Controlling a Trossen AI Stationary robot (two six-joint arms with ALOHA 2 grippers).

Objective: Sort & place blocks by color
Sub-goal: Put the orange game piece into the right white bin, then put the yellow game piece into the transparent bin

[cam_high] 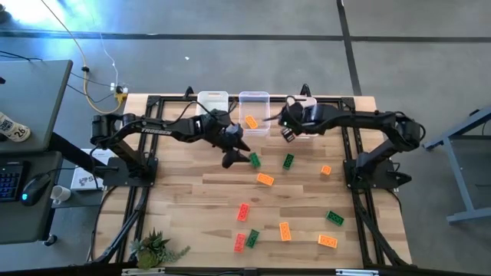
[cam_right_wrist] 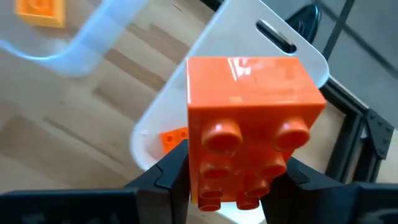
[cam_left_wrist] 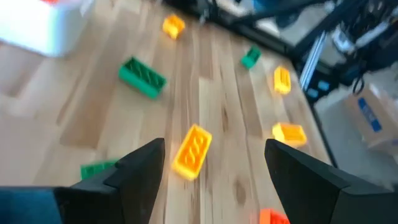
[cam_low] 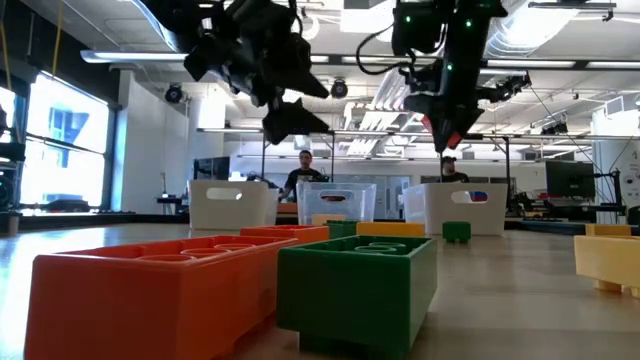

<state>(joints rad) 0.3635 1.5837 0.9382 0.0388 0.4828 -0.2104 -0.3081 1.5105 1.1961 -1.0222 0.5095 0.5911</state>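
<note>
Green, orange and red blocks lie scattered on the wooden table (cam_high: 192,199), among them an orange block (cam_high: 265,179) and a green block (cam_high: 254,159). My left gripper (cam_high: 232,157) hangs open above the table; in its wrist view the orange block (cam_left_wrist: 191,151) lies on the wood beyond its spread fingers (cam_left_wrist: 140,171). My right gripper (cam_high: 288,133) is shut on a red block (cam_right_wrist: 249,112) over the right bin (cam_high: 304,103), which has a red block (cam_right_wrist: 173,138) on its floor. The middle clear bin (cam_high: 254,100) holds an orange block (cam_high: 251,122). My right gripper pinches the red block between its two fingers, by two opposite sides (cam_right_wrist: 198,168), its studs facing back toward the wrist. The fingers slant down from the table's right. The block hangs clear of everything, above the right bin.
A white bin (cam_high: 213,101) stands left of the clear one at the far edge. Black frame rails (cam_high: 360,176) run along both sides of the table. A small plant (cam_high: 157,248) sits at the near left corner. People stand in the room beyond (cam_low: 305,172).
</note>
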